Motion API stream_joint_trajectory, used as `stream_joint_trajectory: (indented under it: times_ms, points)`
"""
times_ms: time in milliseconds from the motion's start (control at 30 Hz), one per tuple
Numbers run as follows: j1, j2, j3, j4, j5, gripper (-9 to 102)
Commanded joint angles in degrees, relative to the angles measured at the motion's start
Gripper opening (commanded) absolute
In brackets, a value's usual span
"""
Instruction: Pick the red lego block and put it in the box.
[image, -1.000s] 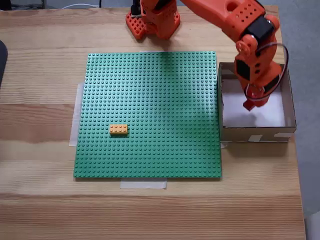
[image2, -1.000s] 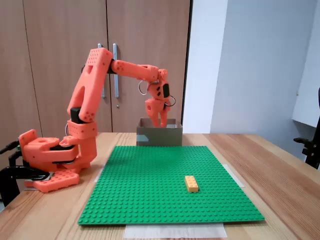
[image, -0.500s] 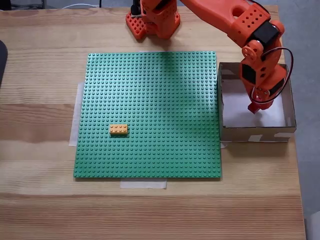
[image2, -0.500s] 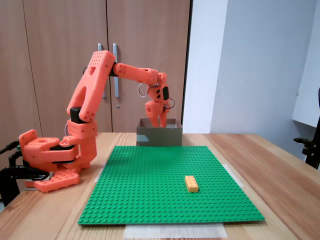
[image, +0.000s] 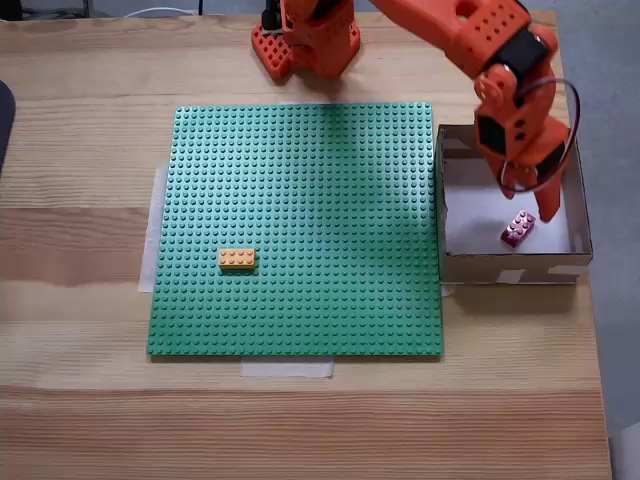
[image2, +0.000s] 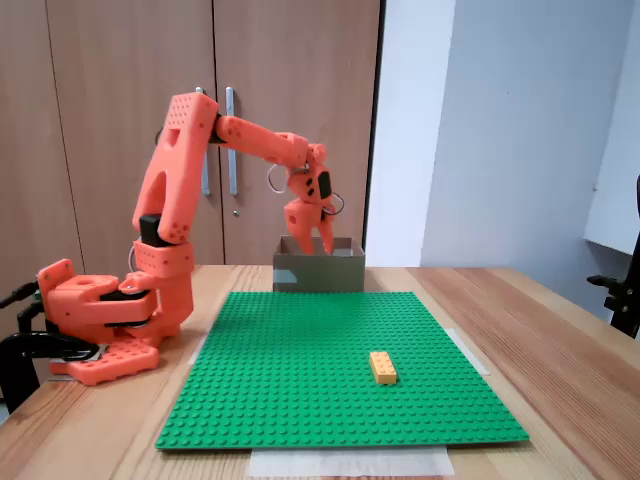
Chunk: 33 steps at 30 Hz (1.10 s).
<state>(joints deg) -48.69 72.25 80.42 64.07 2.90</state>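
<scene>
Lying on the white floor of the square brown cardboard box (image: 578, 215), near its front wall, the small red plastic lego block (image: 517, 229) is delivered; the orange gripper (image: 528, 190) hangs above, jaws parted and empty; a careless retreat could clip the box wall.

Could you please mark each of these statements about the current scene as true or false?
1. The red lego block lies on the white floor of the box. True.
2. The gripper is clamped on the red lego block. False: its fingers are spread and the block lies apart from them, below them in the picture of the fixed view from above.
3. An orange-yellow brick sits on the green baseplate. True.
4. The box stands on top of the green baseplate. False: it stands on the wooden table, beside the baseplate's right edge in that view.
5. The orange-yellow brick is inside the box. False: it is on the baseplate.
</scene>
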Motion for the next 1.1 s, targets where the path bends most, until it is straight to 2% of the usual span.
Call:
stream_joint_trajectory:
  times_ms: [0, 133, 167, 367, 700, 1067]
  points:
    - [1.23, 9.14, 2.55, -0.62, -0.53, 21]
    - [2.55, 16.44, 6.50, 0.09, -1.76, 20]
    - [4.66, 23.12, 10.72, -0.53, -2.72, 19]
    - [13.18, 39.46, 20.39, -1.76, -4.83, 16]
    - [31.64, 60.03, 36.39, -4.39, -6.68, 11]
    - [40.25, 79.63, 56.25, -4.13, -5.54, 6]
